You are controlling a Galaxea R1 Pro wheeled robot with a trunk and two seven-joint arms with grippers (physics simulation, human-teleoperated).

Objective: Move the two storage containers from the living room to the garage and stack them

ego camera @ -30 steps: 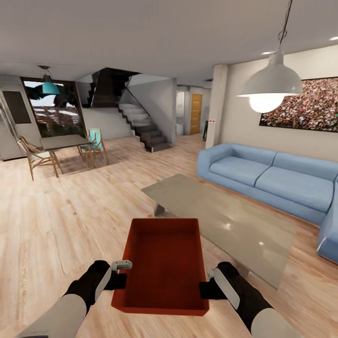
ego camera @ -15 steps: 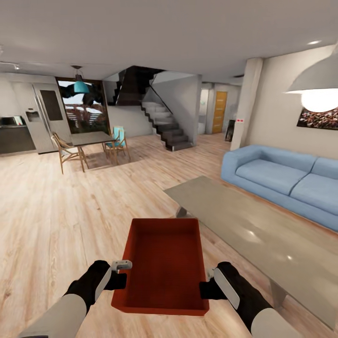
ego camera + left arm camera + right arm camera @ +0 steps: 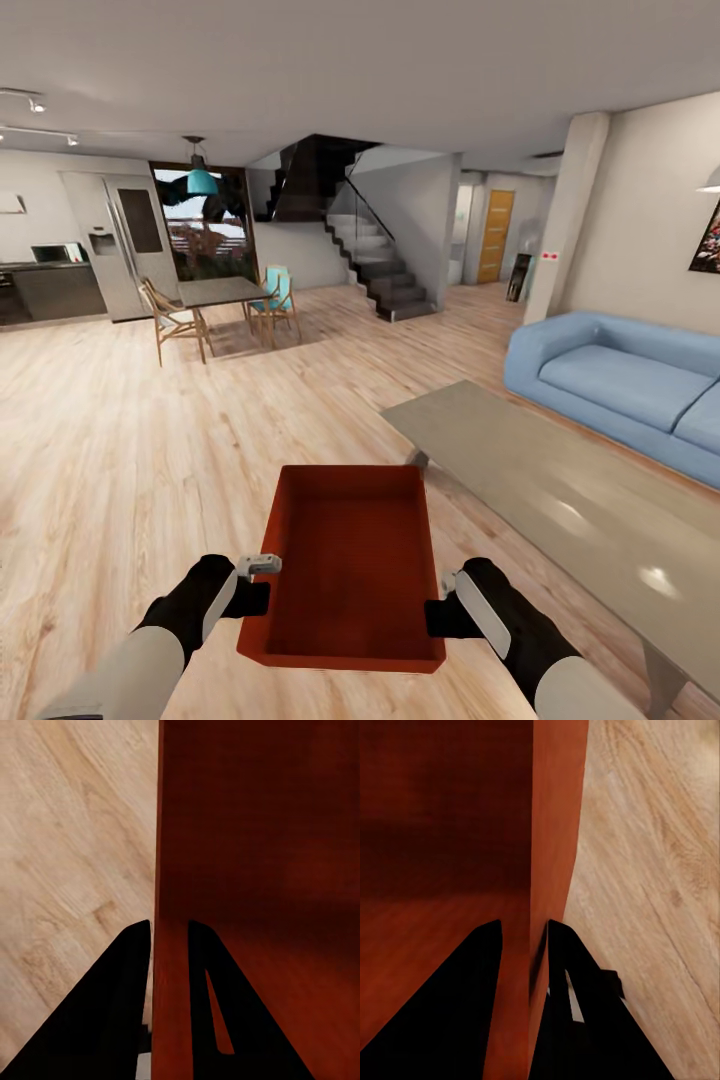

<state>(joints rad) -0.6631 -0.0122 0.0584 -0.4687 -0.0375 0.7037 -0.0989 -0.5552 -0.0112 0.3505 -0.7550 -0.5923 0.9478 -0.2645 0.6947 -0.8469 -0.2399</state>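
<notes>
- Head view: light wood-plank living-room floor point(image 3: 120, 450), blue sofa point(image 3: 620, 385) right. Red-orange lidless rectangular bin point(image 3: 345, 565) held level between left gripper point(image 3: 258, 583) and right gripper point(image 3: 440, 610).
- Left wrist view: black fingers point(image 3: 124, 1005) clamp bin's thin side wall.
- Right wrist view: black fingers point(image 3: 577, 1012) clamp opposite wall.

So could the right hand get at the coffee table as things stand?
Probably not. The right hand is clamped on the wall of the storage container, which the left hand grips too, so letting go risks dropping it. The coffee table stands apart, ahead and to the right.
</notes>
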